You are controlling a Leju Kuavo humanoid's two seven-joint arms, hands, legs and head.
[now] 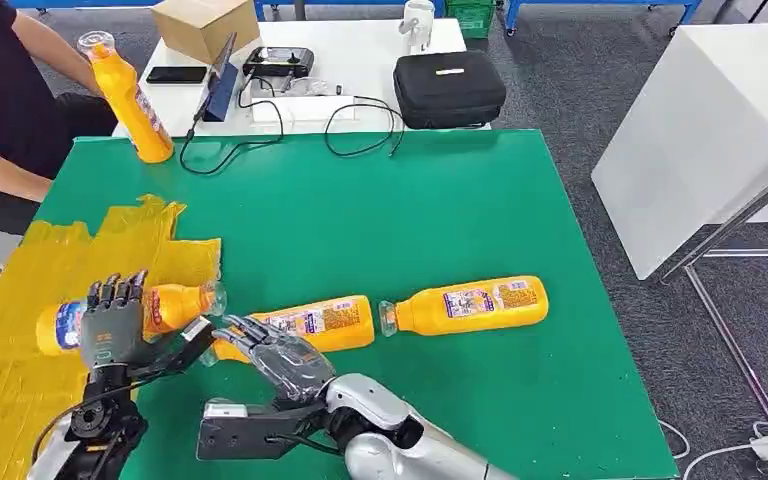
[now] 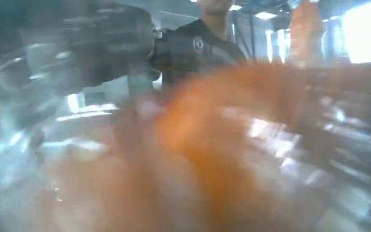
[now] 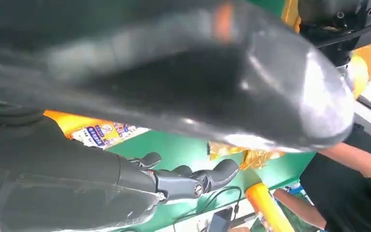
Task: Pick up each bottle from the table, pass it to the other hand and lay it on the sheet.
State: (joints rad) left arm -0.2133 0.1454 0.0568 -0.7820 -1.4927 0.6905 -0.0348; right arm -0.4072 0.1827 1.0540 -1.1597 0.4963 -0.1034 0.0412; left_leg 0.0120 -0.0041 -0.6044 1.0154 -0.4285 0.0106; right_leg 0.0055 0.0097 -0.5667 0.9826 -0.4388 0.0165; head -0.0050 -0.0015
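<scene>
Lower left of the head view: the yellow sheet [image 1: 20,370] carries one orange bottle [image 1: 175,305], grasped crosswise by the left hand [image 1: 110,325]. The right hand [image 1: 275,355], fingers spread and holding nothing, overlaps a second bottle [image 1: 335,322]; a third [image 1: 470,305] lies apart.

Far table: white [image 1: 360,75], set against the far edge of the green tabletop [image 1: 440,210]
Cardboard box: [image 1: 203,25] at its left end
Phone: dark [image 1: 176,74], flat just beside the box
Tablet: [image 1: 223,80] propped upright
Controller: black [image 1: 278,62]
Cables: black [image 1: 360,125], looping onto the green
Case: black zipped [image 1: 449,88], right end
Person: dark top [image 1: 0,90], seated far left
White cabinet: [image 1: 700,130], right
</scene>
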